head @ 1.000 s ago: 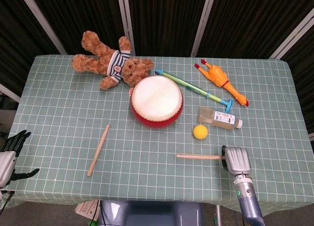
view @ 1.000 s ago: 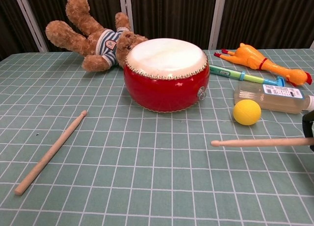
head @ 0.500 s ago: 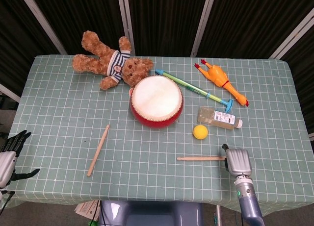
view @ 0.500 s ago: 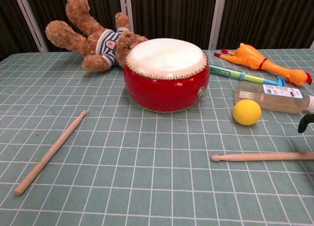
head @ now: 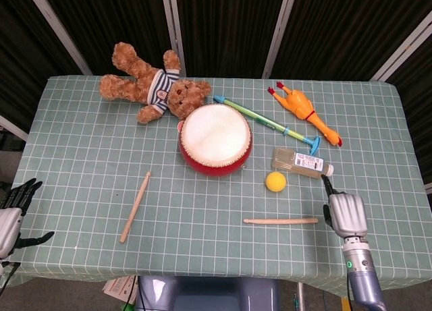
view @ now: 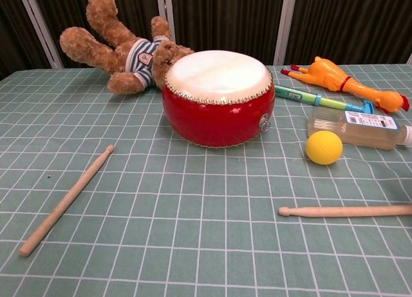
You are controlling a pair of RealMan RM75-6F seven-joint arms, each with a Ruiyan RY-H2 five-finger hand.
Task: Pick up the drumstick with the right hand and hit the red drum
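The red drum (head: 215, 139) (view: 217, 105) with its pale skin stands mid-table. One wooden drumstick (head: 280, 221) (view: 344, 211) lies flat on the cloth at the front right, tip pointing left. My right hand (head: 345, 213) hovers just past the stick's right end, apart from it and holding nothing; the chest view does not show it. A second drumstick (head: 136, 206) (view: 65, 201) lies at the front left. My left hand (head: 15, 210) hangs off the table's left edge with its fingers spread and nothing in it.
A yellow ball (head: 275, 181) and a clear bottle (head: 302, 162) lie between the drum and my right hand. A teddy bear (head: 152, 85), a green-blue stick toy (head: 266, 123) and a rubber chicken (head: 302, 110) lie along the back. The green checked cloth (head: 202, 230) covers the table.
My right hand let go of the right drumstick, which now lies on the cloth, and the hand has drawn away to the right. Left hand unmoved.
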